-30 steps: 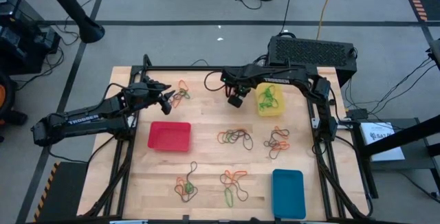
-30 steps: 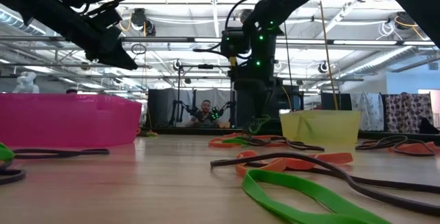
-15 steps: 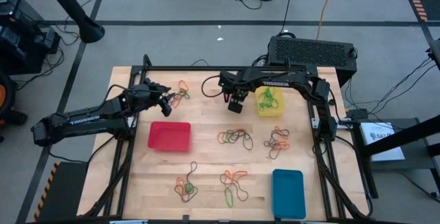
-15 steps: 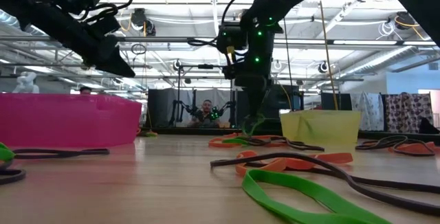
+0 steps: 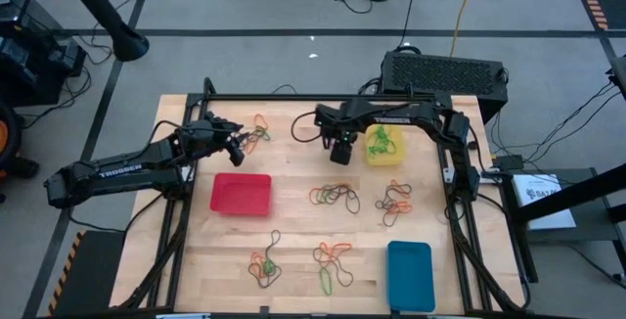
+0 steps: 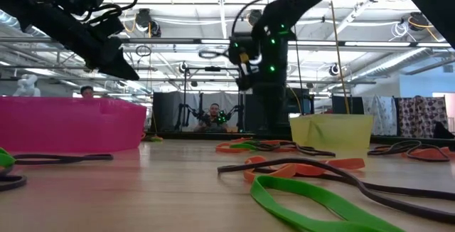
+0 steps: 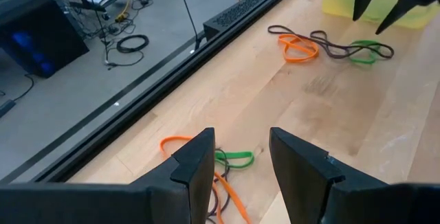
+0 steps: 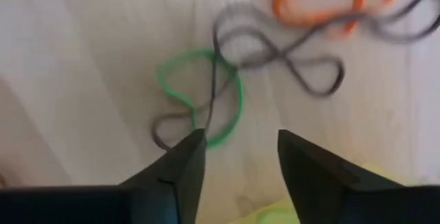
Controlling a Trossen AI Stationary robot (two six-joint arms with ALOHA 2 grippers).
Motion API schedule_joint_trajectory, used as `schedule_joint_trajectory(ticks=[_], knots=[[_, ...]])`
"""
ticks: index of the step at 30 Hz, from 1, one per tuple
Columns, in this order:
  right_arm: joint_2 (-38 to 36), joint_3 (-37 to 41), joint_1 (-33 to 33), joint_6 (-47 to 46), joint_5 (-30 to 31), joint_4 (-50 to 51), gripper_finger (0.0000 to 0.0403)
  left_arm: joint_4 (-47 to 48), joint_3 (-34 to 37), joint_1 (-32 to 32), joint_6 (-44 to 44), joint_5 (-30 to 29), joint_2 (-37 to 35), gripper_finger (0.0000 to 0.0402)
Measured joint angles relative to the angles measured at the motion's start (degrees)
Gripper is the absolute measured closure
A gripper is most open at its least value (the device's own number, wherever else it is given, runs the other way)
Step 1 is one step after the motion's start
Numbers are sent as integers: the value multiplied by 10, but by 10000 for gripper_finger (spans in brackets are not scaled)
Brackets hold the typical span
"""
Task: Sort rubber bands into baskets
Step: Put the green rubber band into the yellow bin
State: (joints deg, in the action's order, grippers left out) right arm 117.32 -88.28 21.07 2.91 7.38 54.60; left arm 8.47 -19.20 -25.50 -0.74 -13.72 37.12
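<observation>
A: Worktop point(image 5: 293, 270) seen whole from above, yet the rubber bands stay too thin there to count. Heaps hard to separate: one just beside the left tool point(image 5: 238, 144), one beside the yellow basket point(image 5: 383, 146), more across the middle and the near side point(image 5: 334, 196)

B: Green loops point(image 5: 380, 140) lying in the yellow basket, number impossible to tell. Red basket point(image 5: 241, 193) toward the left arm, blue basket point(image 5: 409, 276) at the near right edge, contents of neither made out. Low view cuts off the red basket's far side and blurs the nearest green band point(image 6: 306, 207)

A: Right tool point(image 8: 235, 159)?

B: Fingers point(image 8: 180, 165) parted, nothing between them. Below, blurred: a green loop point(image 8: 230, 107) crossed by a dark one point(image 8: 289, 56), orange point(image 8: 323, 4) beyond, cut by the frame edge. A sliver of yellow at the corner, barely seen

A: Against a second ago?

B: Was pinched shut then, angled out over the bare wood; now spread, drawn closer to the yellow basket, just beside it point(image 5: 339, 149). Low view shows it raised clear of the worktop point(image 6: 256, 82)

A: Left tool point(image 7: 239, 165)?

B: Slightly lower, hovering open and empty over its orange, green and dark tangle point(image 7: 223, 162) near the far rail
</observation>
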Motion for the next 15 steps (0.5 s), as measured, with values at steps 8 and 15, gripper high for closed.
schedule_joint_trajectory(ticks=[8,15], knots=[[0,61,2,-17,48,-92,222,-10,0,0,0,0,0,253],[0,61,4,-18,61,-93,254,-11,0,0,3,0,0,253]])
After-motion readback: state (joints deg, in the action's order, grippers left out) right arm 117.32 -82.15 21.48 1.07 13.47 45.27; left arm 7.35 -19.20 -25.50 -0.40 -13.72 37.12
